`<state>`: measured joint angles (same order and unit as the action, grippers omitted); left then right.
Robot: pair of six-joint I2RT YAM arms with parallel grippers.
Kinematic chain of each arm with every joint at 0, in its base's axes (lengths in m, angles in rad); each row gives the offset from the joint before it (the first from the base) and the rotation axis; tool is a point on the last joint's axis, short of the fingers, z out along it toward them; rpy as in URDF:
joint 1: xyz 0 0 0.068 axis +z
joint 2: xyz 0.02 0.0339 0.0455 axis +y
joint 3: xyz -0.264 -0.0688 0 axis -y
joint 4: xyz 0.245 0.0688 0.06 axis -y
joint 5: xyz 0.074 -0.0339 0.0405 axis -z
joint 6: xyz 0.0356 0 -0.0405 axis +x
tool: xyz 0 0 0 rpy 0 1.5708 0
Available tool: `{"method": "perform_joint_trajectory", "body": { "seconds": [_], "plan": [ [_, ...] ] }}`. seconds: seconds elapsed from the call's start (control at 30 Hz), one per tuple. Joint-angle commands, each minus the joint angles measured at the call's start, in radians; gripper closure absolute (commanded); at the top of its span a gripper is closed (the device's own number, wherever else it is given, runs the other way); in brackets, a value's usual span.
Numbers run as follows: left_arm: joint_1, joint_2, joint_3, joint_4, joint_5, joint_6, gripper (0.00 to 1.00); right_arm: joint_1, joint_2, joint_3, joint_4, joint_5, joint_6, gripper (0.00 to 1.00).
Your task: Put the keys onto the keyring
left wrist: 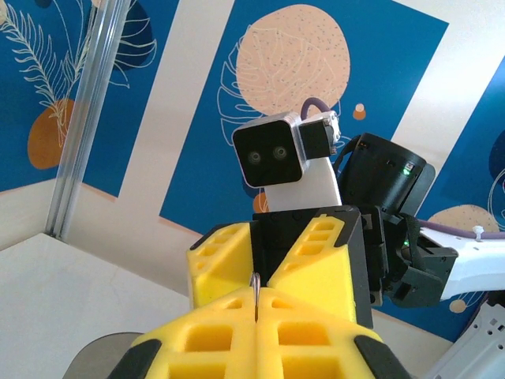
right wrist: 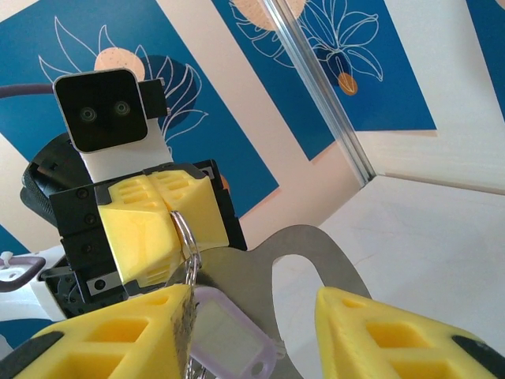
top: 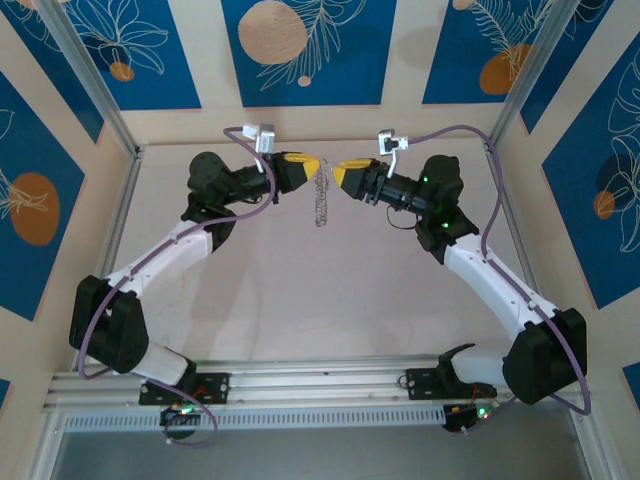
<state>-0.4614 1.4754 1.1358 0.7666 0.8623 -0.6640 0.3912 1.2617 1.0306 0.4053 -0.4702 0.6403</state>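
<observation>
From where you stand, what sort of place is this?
Probably a robot test booth: two robot arms bolted to a rail at the edge of a table, boxed in by metal posts and blue leaf-print wall panels.

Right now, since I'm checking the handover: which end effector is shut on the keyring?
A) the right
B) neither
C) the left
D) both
C: the left end effector has its yellow fingers closed on the keyring, while the right end effector is only part open.
</observation>
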Motion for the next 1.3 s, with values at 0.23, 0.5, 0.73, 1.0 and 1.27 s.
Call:
{"method": "perform_joint_trajectory", "body": {
  "seconds": [0.23,0.5,0.73,1.0,1.27],
  "plan": [
    [-0.015,0.01,0.005,0.033,0.001,0.013,1.0,0.021,-0.007,0.034,0.023,0.005,0.002,0.58],
    [-0.019,0.005,0.008,0.025,0.004,0.019,1.0,0.013,-0.055,0.017,-0.025,0.064,-0.025,0.58],
    [-0.022,0.005,0.011,0.022,0.007,0.026,1.0,-0.003,-0.089,0.001,-0.011,0.061,0.003,0.58],
    [-0.025,0.006,0.012,0.023,0.007,0.027,1.0,0.034,-0.042,0.04,-0.02,0.012,-0.001,0.58],
    [-0.025,0.005,0.012,0.025,0.008,0.029,1.0,0.044,-0.015,0.026,-0.01,0.006,0.008,0.78]
  ]
}}
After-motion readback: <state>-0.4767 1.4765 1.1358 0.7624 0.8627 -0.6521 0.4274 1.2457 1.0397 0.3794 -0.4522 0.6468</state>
